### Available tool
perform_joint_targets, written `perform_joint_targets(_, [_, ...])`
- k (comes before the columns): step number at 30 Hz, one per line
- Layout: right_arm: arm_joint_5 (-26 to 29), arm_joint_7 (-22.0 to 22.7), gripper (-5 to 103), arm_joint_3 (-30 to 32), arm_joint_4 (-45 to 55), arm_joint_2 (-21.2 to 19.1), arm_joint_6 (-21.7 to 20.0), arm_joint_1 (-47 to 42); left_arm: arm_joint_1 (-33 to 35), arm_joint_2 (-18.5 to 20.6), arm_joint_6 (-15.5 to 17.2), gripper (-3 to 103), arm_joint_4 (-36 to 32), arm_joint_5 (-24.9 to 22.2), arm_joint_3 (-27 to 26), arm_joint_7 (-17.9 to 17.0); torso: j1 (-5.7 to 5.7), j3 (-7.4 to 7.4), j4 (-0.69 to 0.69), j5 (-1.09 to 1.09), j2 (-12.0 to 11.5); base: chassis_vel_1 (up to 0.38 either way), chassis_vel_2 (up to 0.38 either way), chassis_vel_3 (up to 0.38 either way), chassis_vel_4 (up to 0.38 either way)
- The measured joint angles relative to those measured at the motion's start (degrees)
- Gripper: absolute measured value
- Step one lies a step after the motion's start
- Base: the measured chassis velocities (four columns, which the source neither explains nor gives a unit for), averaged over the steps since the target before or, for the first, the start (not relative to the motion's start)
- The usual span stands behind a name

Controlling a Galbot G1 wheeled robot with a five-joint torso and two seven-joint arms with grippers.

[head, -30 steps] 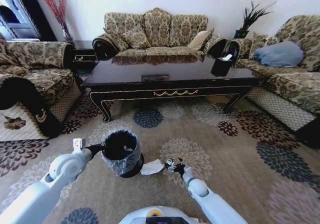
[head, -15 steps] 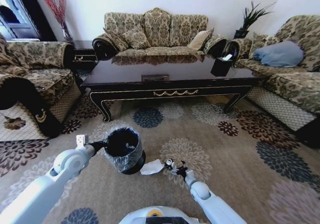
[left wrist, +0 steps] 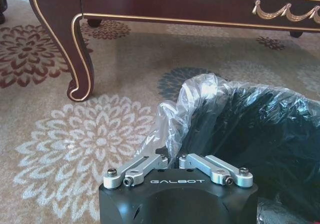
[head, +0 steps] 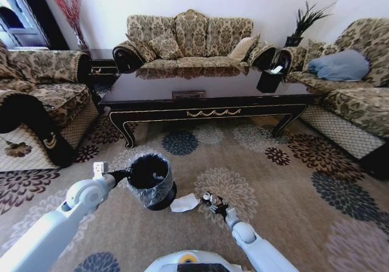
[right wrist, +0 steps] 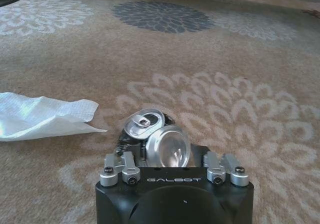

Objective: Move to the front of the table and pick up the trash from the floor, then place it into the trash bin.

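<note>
Head view: bin (head: 150, 181) is seen standing on the floor (head: 267, 181) in front of the table (head: 206, 96), with its rim and plastic liner pinched by the left gripper (head: 124, 175), presumably so that it is kept steady and near the litter; paper scrap (head: 184, 203) lies on the carpet just beside the bin's base; can (head: 207, 197) lies just beyond the scrap, at the tip of the right gripper (head: 213, 203), which is lowered close to the floor; neither the bottle nor the tiny white bit can be made out.

Left wrist view: left gripper (left wrist: 178, 160) is shown clenched, its two fingers drawn together on a fold of the clear liner at the near rim of the bin (left wrist: 260, 129); the bin's dark mouth is thus held facing upward and unobstructed, judged ready to receive litter; a curved leg and the gold-trimmed rail of the table (left wrist: 75, 39) are visible behind.

Right wrist view: right gripper (right wrist: 170, 154) is shown partly open and closing, its fingers to either side; can (right wrist: 155, 136), crushed and silvery, lies on the carpet directly between them, close against the palm; it is judged bracketed but not yet squeezed; paper scrap (right wrist: 42, 115) lies flat nearby, apart from the can and outside the fingers' span.
</note>
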Motion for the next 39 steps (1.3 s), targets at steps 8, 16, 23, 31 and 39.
perform_joint_targets(8, [-0.4,0.0,24,0.2,0.2,-0.7,0.3,-0.4,0.7,-0.1,0.0,4,-0.4,0.0,-0.5,0.1,0.00,0.01,-0.01,-0.04,0.0,0.000,0.000,0.000,0.000])
perform_joint_targets(16, [-0.7,0.0,15,0.6,1.0,-1.0,0.4,-1.3,1.6,-0.1,0.0,4,-1.1,0.0,-1.3,0.1,0.00,0.00,0.00,-0.01,0.0,0.000,0.000,0.000,0.000])
perform_joint_targets(23, [-0.6,0.0,15,1.4,2.6,-1.8,0.2,-2.5,2.1,-0.1,0.0,4,-1.8,0.1,-1.4,0.0,0.00,0.00,-0.01,-0.01,0.0,0.000,0.000,0.000,0.000])
perform_joint_targets(31, [0.7,0.1,15,3.8,7.3,-4.3,-0.4,-5.8,1.8,0.0,0.0,4,-2.6,0.2,-1.0,-0.2,0.00,0.00,0.00,0.00,0.0,0.000,0.000,0.000,0.000])
perform_joint_targets(39, [4.7,0.4,15,10.9,17.5,-8.5,-1.8,-11.7,-0.4,-0.1,0.0,4,-3.2,1.6,3.0,-1.0,0.00,0.00,-0.02,0.00,0.0,0.000,0.000,0.000,0.000])
